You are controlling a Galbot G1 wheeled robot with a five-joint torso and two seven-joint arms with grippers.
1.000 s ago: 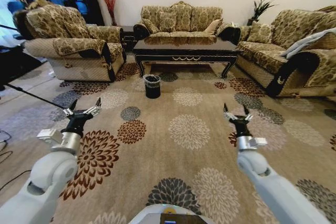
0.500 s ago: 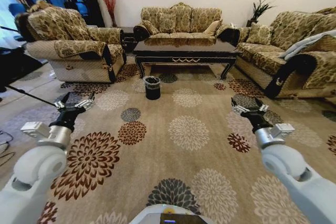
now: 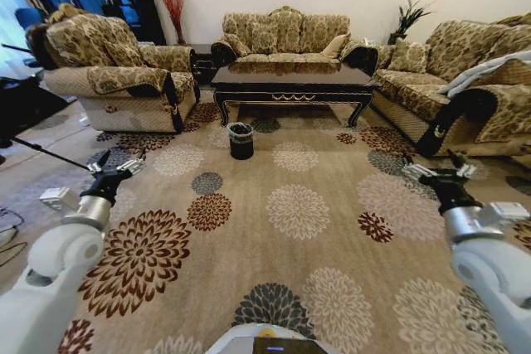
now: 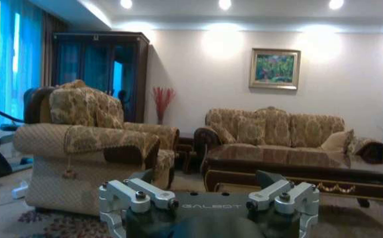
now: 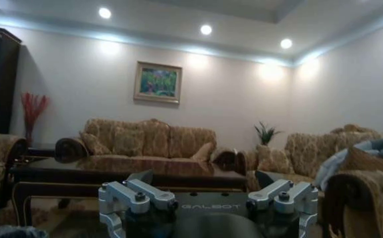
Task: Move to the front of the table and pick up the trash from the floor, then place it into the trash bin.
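The dark glossy table (image 3: 290, 80) stands at the far end of the patterned floor (image 3: 332, 246), in front of a sofa. The small black trash bin (image 3: 241, 139) with a bag over its rim stands on the carpet just before the table's left leg. The trash is out of view. My left gripper (image 3: 116, 165) hovers open over the carpet at the left, empty. At the right, my right gripper (image 3: 438, 172) hangs open and empty. The left wrist view has the left gripper (image 4: 204, 181) facing the table (image 4: 310, 171). From the right wrist, the right gripper (image 5: 204, 181) faces the table (image 5: 112, 173) and bin (image 5: 16, 232).
An armchair (image 3: 116, 72) flanks the carpet at the left and a sofa (image 3: 465, 80) at the right; another sofa (image 3: 286, 31) sits behind the table. A black stand leg (image 3: 41, 151) and cables lie at the far left. Open carpet stretches between me and the bin.
Both arms have swung outward, the left to the left and the right to the right and higher. Both grippers stay open. The room has barely shifted.
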